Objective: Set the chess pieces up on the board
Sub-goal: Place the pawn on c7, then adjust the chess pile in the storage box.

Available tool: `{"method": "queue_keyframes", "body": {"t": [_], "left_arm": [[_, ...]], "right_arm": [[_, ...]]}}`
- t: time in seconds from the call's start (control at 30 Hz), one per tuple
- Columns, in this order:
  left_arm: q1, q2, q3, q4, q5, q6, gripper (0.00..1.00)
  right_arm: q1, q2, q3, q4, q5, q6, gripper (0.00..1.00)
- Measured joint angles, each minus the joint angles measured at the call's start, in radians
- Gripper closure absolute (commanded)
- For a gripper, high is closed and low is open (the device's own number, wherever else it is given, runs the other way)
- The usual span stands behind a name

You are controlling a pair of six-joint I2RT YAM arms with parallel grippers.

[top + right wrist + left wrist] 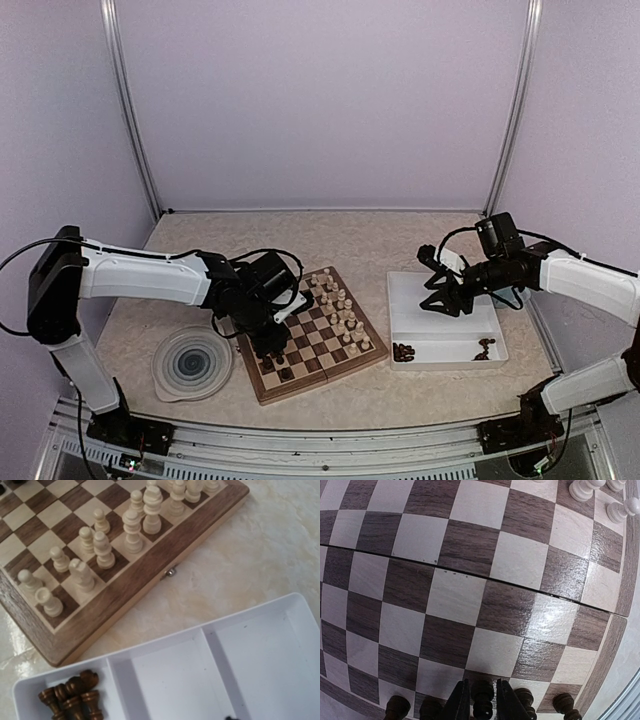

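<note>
- One dark piece point(482, 699) sits on the second rank from the board point(455, 595) edge, btwn other dark men; cream set point(132, 530) ranked on opp. side.
- left fingers point(460, 702) flank it closely; gripping or freed, cannot tell.
- Step, by my reading: seating this piece. Next: part fingers, lift straight up, clear of neighbours.
- right fingers point(440, 302) apart, empty, over tray point(260, 665) holding unplaced dark pieces point(72, 700).

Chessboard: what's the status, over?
Left pincer straddles dark brown wooden piece on second row from edge of checkered wooden board, grip unclear. Right pincer open, empty, over white three-compartment tray. More dark pieces wait in tray. Nothing blocking.
</note>
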Motion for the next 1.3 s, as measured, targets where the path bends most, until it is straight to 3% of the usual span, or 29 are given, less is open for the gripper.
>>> {"method": "queue_keyframes", "body": {"t": [0.37,0.53,0.67,0.83,1.3], "left_arm": [[0.000,0.000,0.006,-0.015,-0.006,0.000,0.71],[0.007,-0.002,0.057,-0.011,-0.035,0.000,0.56],[0.023,-0.023,0.120,0.022,-0.069,-0.004,0.54],[0.034,-0.061,0.172,0.132,-0.082,-0.020,0.52],[0.012,-0.079,0.180,0.335,-0.035,-0.058,0.52]], "right_arm": [[0.000,0.000,0.000,0.000,0.000,0.000,0.46],[0.000,0.000,0.001,-0.013,0.020,-0.018,0.55],[0.000,0.011,0.001,-0.069,0.072,-0.073,0.64],[-0.012,0.011,-0.027,-0.146,0.186,-0.141,0.68],[-0.265,-0.053,-0.114,-0.371,0.465,-0.309,0.72]]}}
